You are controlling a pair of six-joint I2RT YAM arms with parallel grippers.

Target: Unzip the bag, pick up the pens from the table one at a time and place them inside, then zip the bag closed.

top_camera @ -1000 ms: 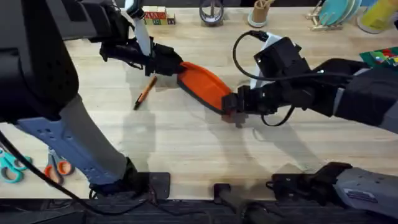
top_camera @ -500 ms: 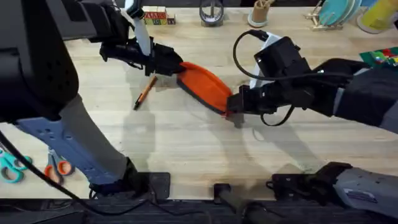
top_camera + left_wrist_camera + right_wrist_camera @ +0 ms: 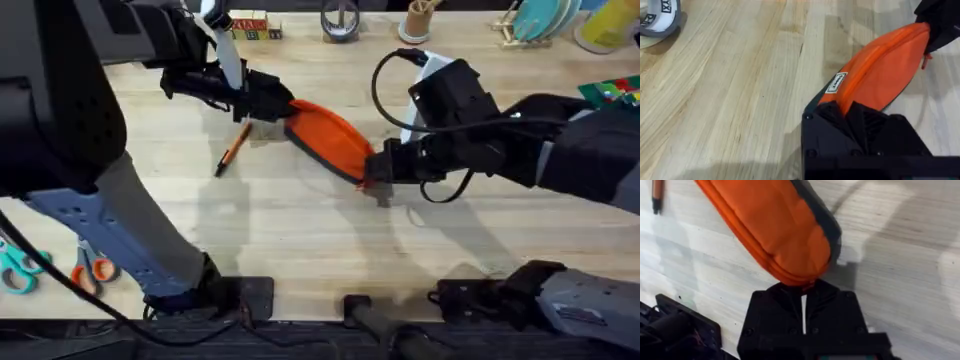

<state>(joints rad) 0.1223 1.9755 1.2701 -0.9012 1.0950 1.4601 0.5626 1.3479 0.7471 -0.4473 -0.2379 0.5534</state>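
The orange bag point(image 3: 328, 137) hangs slanted above the table point(image 3: 300, 240), held at both ends. My left gripper point(image 3: 282, 108) is shut on its far-left end; in the left wrist view the black fingers point(image 3: 875, 122) pinch the bag point(image 3: 880, 70) just below a small white label. My right gripper point(image 3: 372, 170) is shut on the near-right end, and in the right wrist view its fingers point(image 3: 830, 300) clamp the rounded tip of the bag point(image 3: 775, 225). The zipper looks closed. One orange pen point(image 3: 233, 148) lies on the wood left of the bag, also in the right wrist view as the pen point(image 3: 657, 195).
Orange-handled scissors point(image 3: 95, 268) and teal scissors point(image 3: 20, 268) lie at the near left edge. Blocks point(image 3: 252, 25), a roll of tape, a cup point(image 3: 418, 20) and dishes point(image 3: 540, 20) line the far edge. Bare wood stretches in front of the bag.
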